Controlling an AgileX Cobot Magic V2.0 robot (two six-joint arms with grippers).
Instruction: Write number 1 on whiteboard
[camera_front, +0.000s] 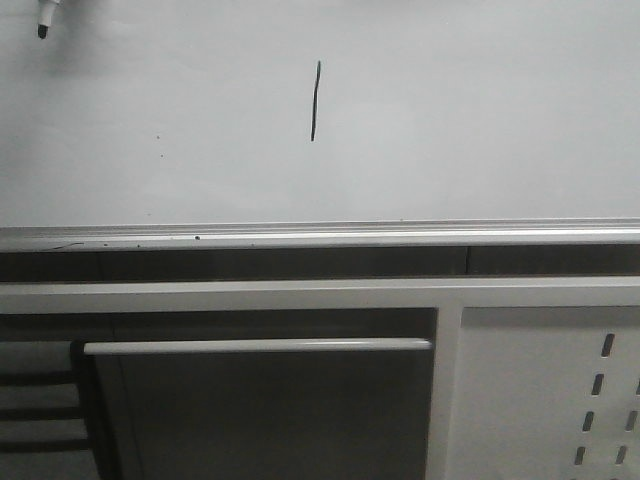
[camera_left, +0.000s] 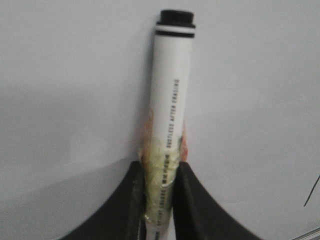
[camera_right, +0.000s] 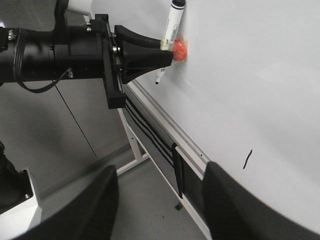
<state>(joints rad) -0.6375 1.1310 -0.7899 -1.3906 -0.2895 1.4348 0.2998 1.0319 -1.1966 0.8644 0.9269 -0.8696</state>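
Number 1 (camera_front: 315, 101): thin black stroke, mid-upper whiteboard (camera_front: 480, 120), long axis near-vertical, slightly bowed.
Surroundings: silver rail (camera_front: 320, 236) below; perforated panel (camera_front: 550, 400) lower right; nothing covers the stroke.
Left gripper (camera_right: 167, 50): clamped on marker (camera_left: 171, 90), well left of the stroke.
Right gripper (camera_right: 160, 200): spread wide, empty.

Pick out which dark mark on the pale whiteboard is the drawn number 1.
The thin, near-vertical black marker stroke mid-board on the glossy grey-white whiteboard; the tiny dark specks to its left are mere dots.
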